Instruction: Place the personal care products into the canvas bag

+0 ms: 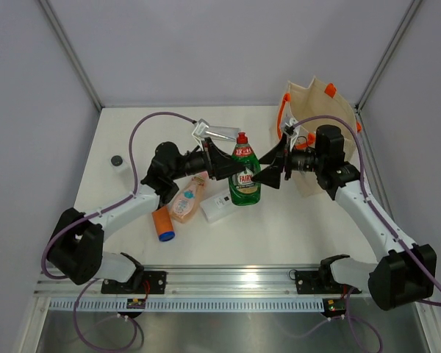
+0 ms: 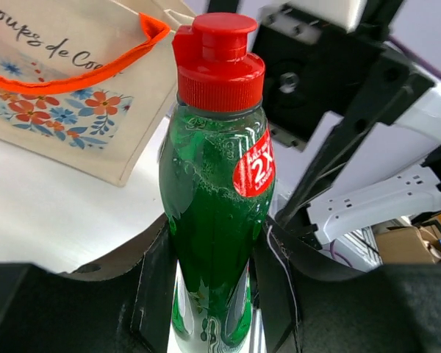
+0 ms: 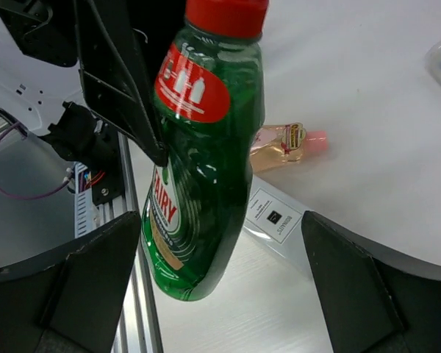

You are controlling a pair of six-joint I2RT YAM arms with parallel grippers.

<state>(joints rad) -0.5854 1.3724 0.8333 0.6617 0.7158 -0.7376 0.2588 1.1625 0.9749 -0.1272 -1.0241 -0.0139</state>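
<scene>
Gripping the green bottle (image 1: 244,180) around the middle of its body, left gripper (image 1: 231,170) clamped | right gripper (image 1: 270,166) spread wide beside it, empty | bottle roughly upright over the table (image 1: 294,220) centre, bag (image 1: 312,99) far right | likely liquid-heavy, slick plastic; a waist hold suits.

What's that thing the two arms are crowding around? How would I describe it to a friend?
On the white table, look at the middle. The left end effector holds a green bottle upright there. Unlike the peach bottle, white bottle and orange cylinder lying beside it, it is see-through green with a red cap.
</scene>
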